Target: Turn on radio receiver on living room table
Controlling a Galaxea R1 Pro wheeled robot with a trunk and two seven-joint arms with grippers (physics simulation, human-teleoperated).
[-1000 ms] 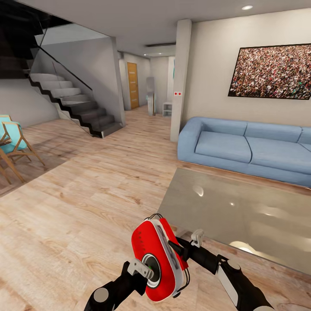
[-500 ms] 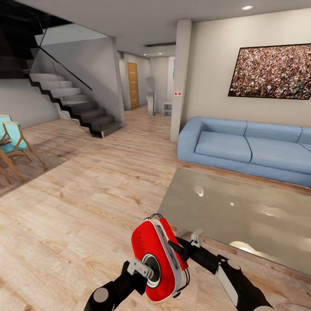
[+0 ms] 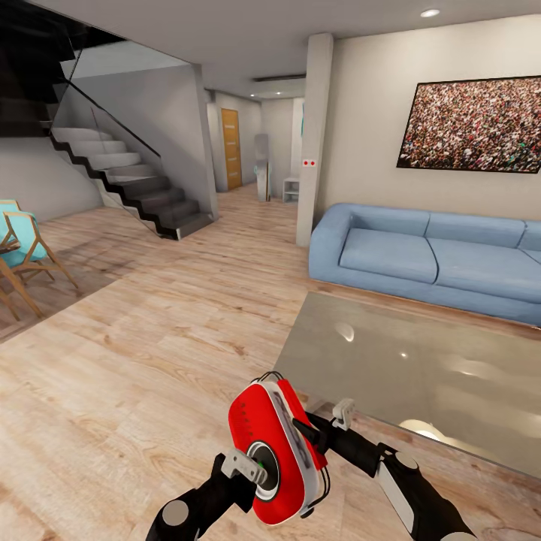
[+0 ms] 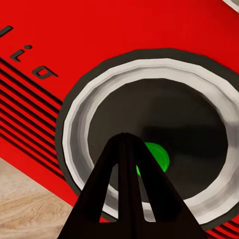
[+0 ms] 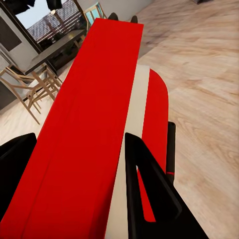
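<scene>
The red radio receiver (image 3: 274, 451) with white stripes is held upright in the air, just off the near left corner of the glossy grey table (image 3: 421, 368). My right gripper (image 3: 302, 442) is shut on its edge; in the right wrist view the dark fingers (image 5: 144, 174) clamp the red body (image 5: 94, 124). My left gripper (image 3: 258, 467) is shut, and its joined fingertips (image 4: 127, 142) rest against the round dark dial (image 4: 154, 114). A small green spot (image 4: 157, 157) glows at the dial's centre. The thin wire handle (image 3: 263, 377) sticks up from the top.
A blue sofa (image 3: 421, 255) stands behind the table, under a wall picture (image 3: 473, 124). A white pillar (image 3: 315, 143) rises left of the sofa. Stairs (image 3: 128, 180) climb at the back left, and wooden chairs (image 3: 22, 255) stand at the far left on the wood floor (image 3: 150, 353).
</scene>
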